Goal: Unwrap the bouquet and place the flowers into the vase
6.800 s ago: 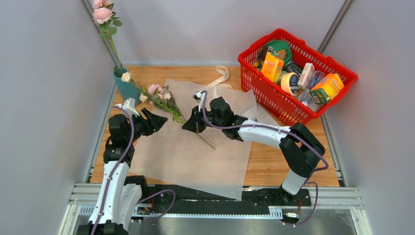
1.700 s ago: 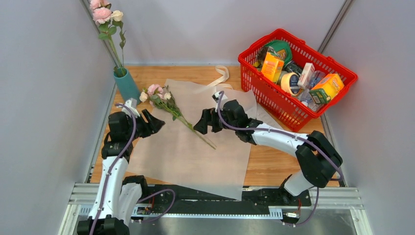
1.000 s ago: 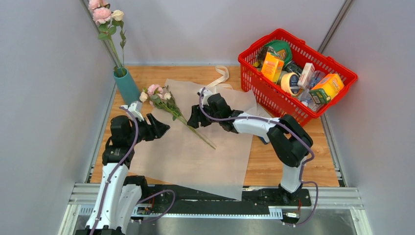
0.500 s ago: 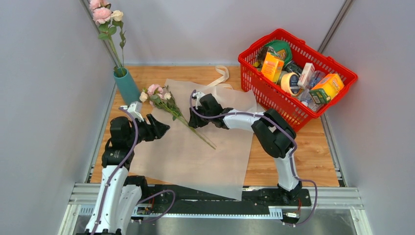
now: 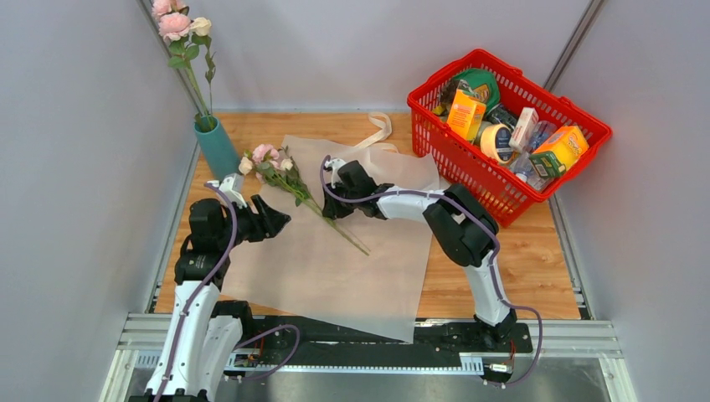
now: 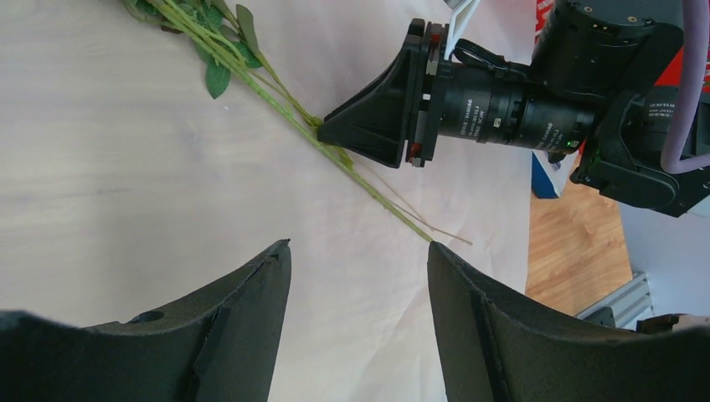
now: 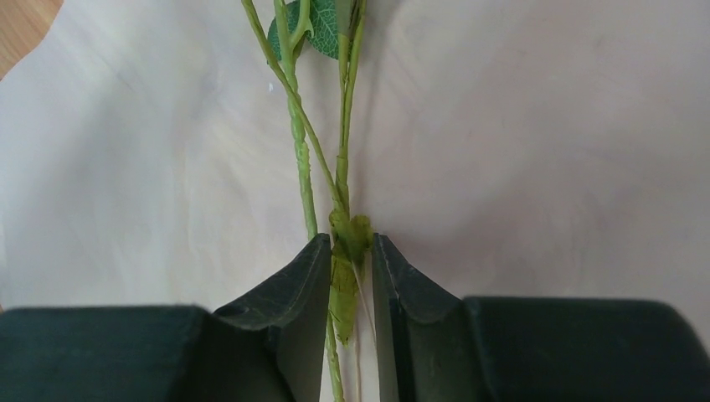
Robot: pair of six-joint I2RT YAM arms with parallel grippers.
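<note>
The teal vase (image 5: 218, 149) stands at the back left with three roses (image 5: 176, 25) upright in it. The bouquet lies unwrapped: its white paper (image 5: 335, 268) is spread flat, and the remaining flowers (image 5: 268, 159) lie on it, heads toward the vase. My right gripper (image 5: 328, 209) is low on the paper, its jaws (image 7: 350, 243) closed narrowly on the green stems (image 7: 343, 167) near their lower ends. My left gripper (image 5: 280, 222) hovers open left of the stems, nothing between its fingers (image 6: 358, 247). The left wrist view shows the stems (image 6: 276, 105) running into the right gripper's fingers (image 6: 368, 126).
A red basket (image 5: 435, 109) full of packets and tape rolls sits at the back right. A cream ribbon (image 5: 378, 130) lies loose on the wood behind the paper. Grey walls close in on both sides.
My right gripper has come down to the stems and its jaws have narrowed onto them. The left gripper has stayed where it was, open.
</note>
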